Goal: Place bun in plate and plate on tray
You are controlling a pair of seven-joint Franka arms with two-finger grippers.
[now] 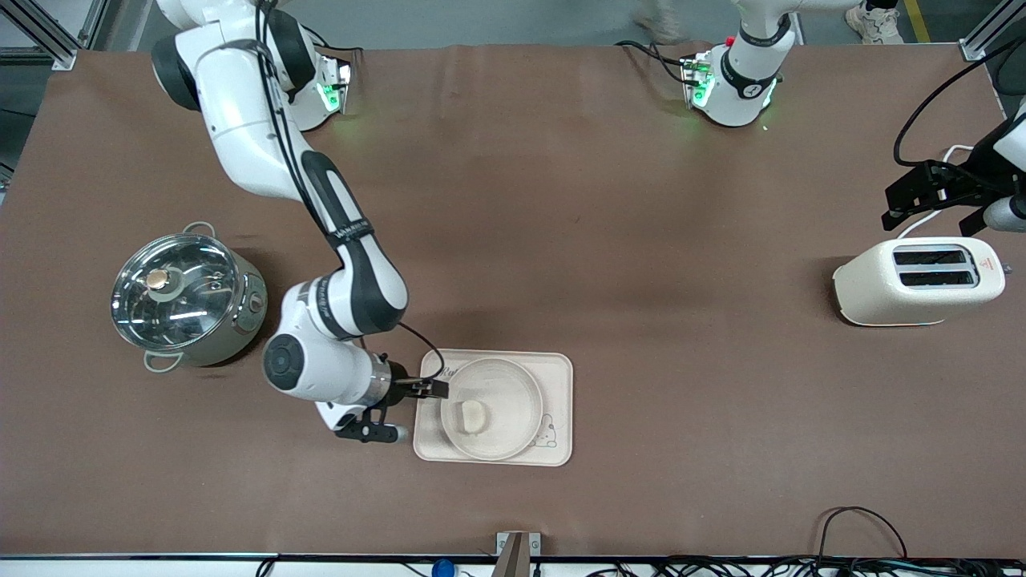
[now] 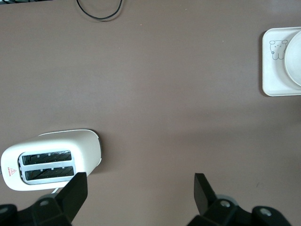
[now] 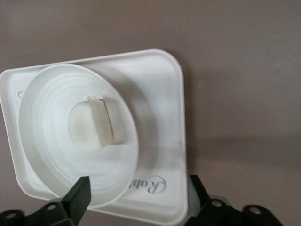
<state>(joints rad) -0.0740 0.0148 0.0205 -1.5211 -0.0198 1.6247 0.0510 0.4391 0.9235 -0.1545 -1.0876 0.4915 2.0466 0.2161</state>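
A smooth, rounded bun (image 1: 472, 415) is being cradled in the round, ridged plate (image 1: 513, 385), which is lying on the flat rectangular tray (image 1: 559, 401). The right gripper (image 1: 433, 389) is being held wide over the tray's edge, gripping nothing. The left gripper (image 2: 140, 189) is waiting, spread wide, above the glossy toaster (image 1: 918, 280).

Plate (image 2: 294, 59) cut by left wrist view edge; tray (image 2: 273, 70) too.
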